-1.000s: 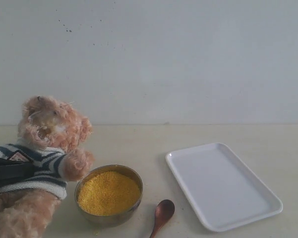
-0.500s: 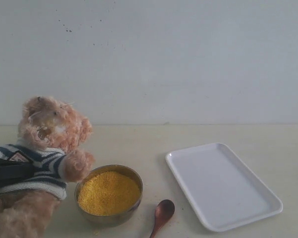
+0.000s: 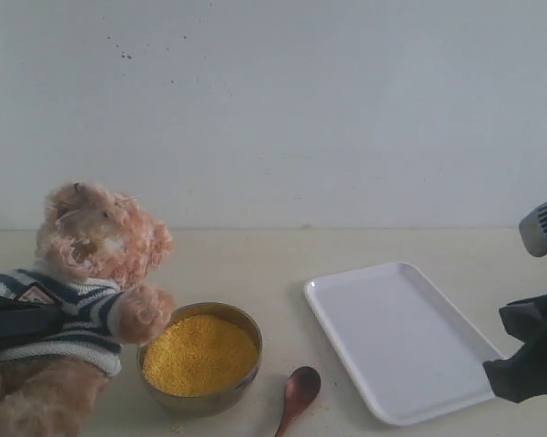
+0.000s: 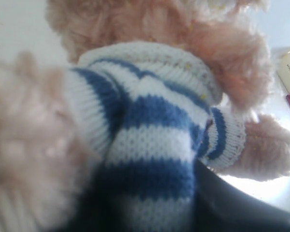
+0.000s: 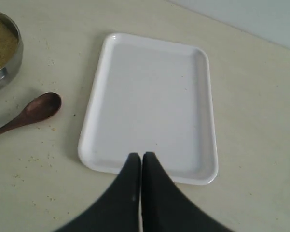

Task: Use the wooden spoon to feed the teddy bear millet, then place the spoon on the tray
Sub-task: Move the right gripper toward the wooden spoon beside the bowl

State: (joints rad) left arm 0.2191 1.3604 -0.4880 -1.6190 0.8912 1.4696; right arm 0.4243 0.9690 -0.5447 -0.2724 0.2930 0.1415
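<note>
Exterior view crops the handle of the dark wooden spoon [image 3: 300, 387] at the table's front edge, between millet [image 3: 200, 353] and tray [image 3: 410, 341]. The left gripper [image 3: 18, 320], mostly hidden, clamps the striped-shirted teddy bear [image 3: 96, 241]. The right gripper [image 5: 141, 162] has its fingers pressed together.

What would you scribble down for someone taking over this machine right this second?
Claws: the left claw is shut on the teddy bear, gripping it across its striped shirt. The right claw is shut and empty, above one short end of the tray.
Things: the millet fills the steel bowl beside the bear. The wooden spoon lies on the table between bowl and tray, in neither claw. Nothing is on the tray.
Done: only the bear is gripped.
Left: pick up the spoon, scoop millet, bring it to the bear's mouth, then lay the spoon on the tray.
</note>
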